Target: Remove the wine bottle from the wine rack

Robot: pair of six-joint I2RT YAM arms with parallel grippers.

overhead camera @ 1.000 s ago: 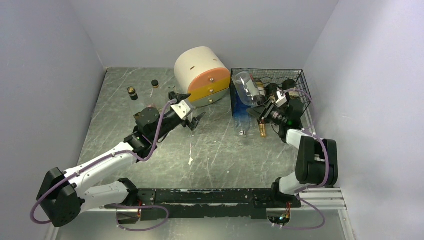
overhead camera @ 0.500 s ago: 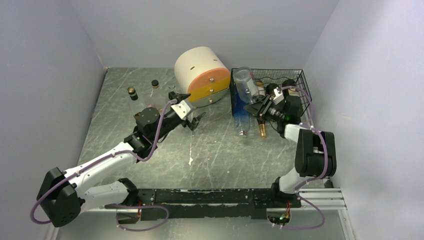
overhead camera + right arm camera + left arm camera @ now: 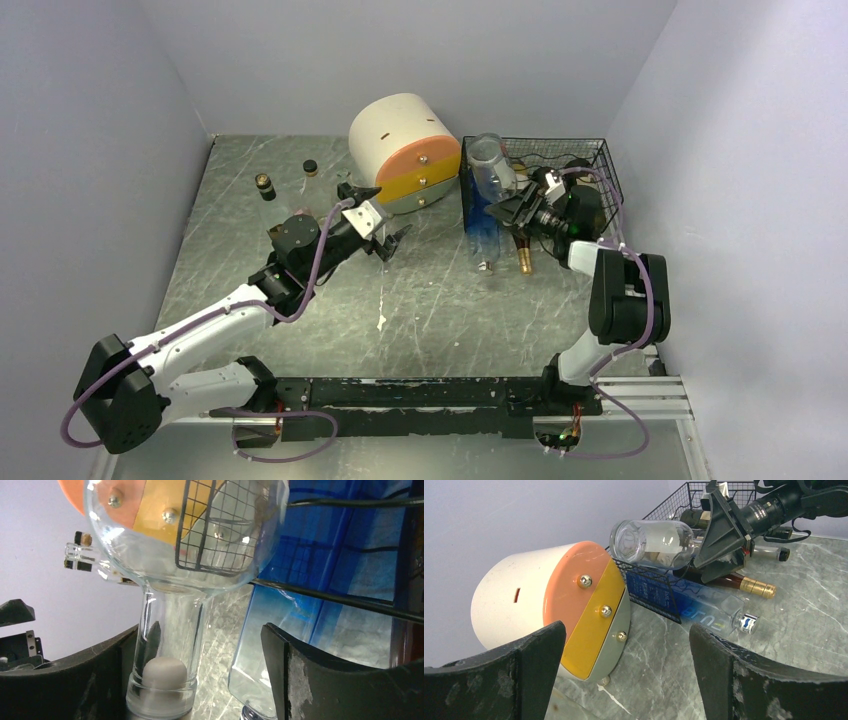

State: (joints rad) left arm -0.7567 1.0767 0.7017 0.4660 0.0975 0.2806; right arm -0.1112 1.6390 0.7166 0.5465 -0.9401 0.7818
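Opening out of its earlier pinch, the right gripper (image 3: 200,630) is standing spread either side of the clear wine bottle (image 3: 490,170) neck, gripping nothing, while the bottle is lying tilted on the left edge of the wine rack (image 3: 590,150) at the far right, neck pointing near. Closing again squarely just behind the stopper (image 3: 164,672), then drawing near and upward, is looking wisest, without dragging the blue bottle (image 3: 480,228) beneath; the left gripper (image 3: 624,627) is hanging spread and empty

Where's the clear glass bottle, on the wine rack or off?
On. The clear glass bottle lies sideways atop wine rack, neck inside open right gripper.
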